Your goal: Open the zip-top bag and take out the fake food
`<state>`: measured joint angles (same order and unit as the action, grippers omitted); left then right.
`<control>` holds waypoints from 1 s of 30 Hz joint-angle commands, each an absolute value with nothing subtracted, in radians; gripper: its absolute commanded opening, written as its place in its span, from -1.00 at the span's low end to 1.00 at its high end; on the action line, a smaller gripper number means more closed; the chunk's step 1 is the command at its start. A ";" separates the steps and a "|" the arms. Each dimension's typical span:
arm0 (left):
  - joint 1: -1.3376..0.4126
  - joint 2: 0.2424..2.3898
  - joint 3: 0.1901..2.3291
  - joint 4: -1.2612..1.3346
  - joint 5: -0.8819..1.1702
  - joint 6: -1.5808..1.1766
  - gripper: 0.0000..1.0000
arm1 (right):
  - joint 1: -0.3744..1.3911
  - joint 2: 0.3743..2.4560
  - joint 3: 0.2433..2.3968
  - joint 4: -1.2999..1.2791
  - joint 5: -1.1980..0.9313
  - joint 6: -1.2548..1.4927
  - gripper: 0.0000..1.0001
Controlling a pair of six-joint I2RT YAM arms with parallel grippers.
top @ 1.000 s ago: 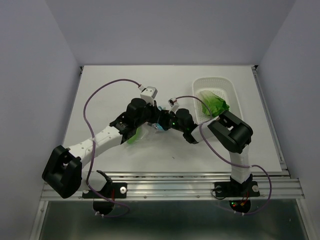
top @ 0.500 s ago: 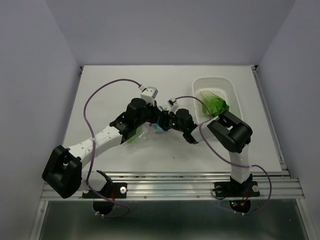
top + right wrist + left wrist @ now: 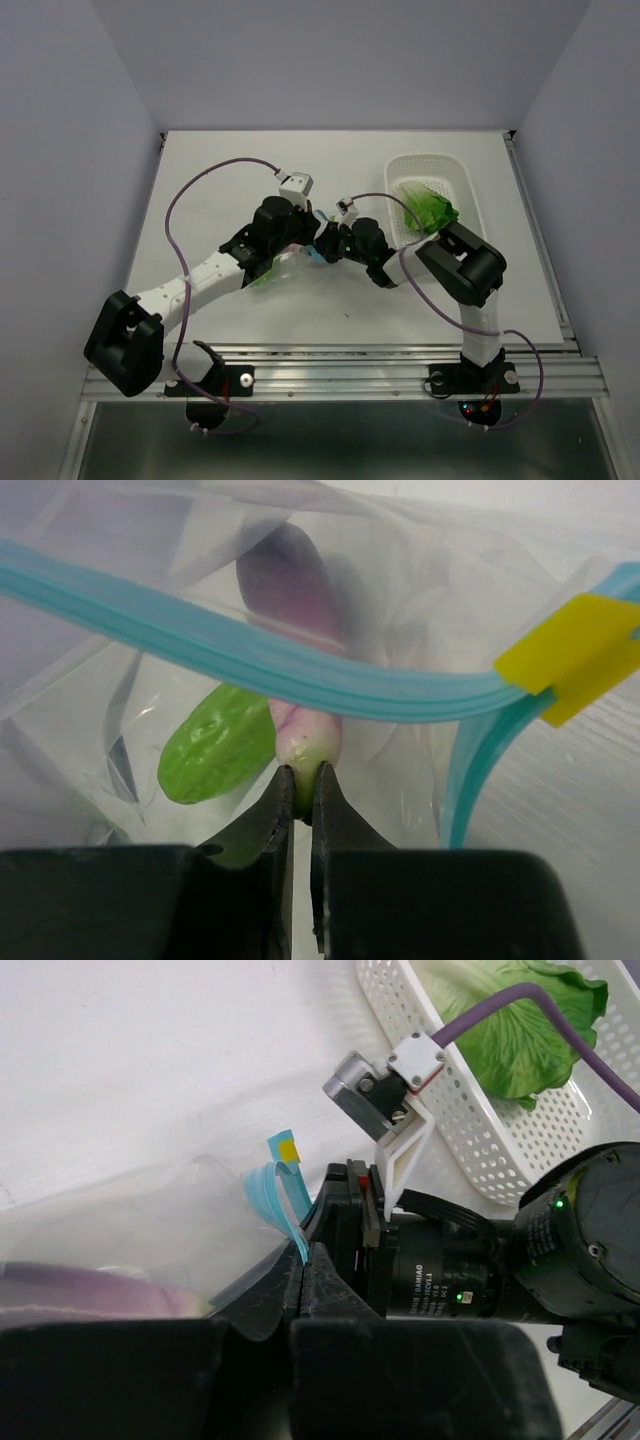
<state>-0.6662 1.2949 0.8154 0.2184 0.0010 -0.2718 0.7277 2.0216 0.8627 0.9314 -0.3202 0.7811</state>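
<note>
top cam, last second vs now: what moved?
The right gripper closed, near the left gripper. The zip-top bag bunched up between them, so less of it shows. The left gripper stays shut on the bag near its zip strip; the right one is now shut on the end of the purple toy piece. The left arm, the white basket and the green leafy piece in it did not move.

- White perforated plastic basket point(image 3: 466, 186) sits right rear on the white worktop point(image 3: 220, 170); a green leafy toy vegetable point(image 3: 428, 208) lies in it.
- Clear crinkly plastic zip-top bag point(image 3: 283, 266) lies mid-worktop, left of the basket.
- In the bag: purple elongated toy piece point(image 3: 290, 590), small green toy piece point(image 3: 215, 758) just beside it.
- Left hand point(image 3: 303, 1265) and right hand point(image 3: 303, 780) meet at the bag's right end, the left pinched onto it, the right onto the purple toy piece's end.
</note>
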 commanded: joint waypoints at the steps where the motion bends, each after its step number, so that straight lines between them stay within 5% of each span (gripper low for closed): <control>1: -0.670 1.292 0.838 0.221 -0.080 -0.288 -1.00 | 0.736 1.928 0.838 0.914 -0.281 0.779 -0.99; 16: -0.669 1.276 0.822 0.199 -0.129 -0.328 -1.00 | 0.736 1.600 0.807 0.456 -0.075 0.769 -0.99; 30: -0.664 1.292 0.859 0.198 -0.152 -0.311 -1.00 | 0.736 1.092 0.759 -0.191 0.110 0.703 -0.99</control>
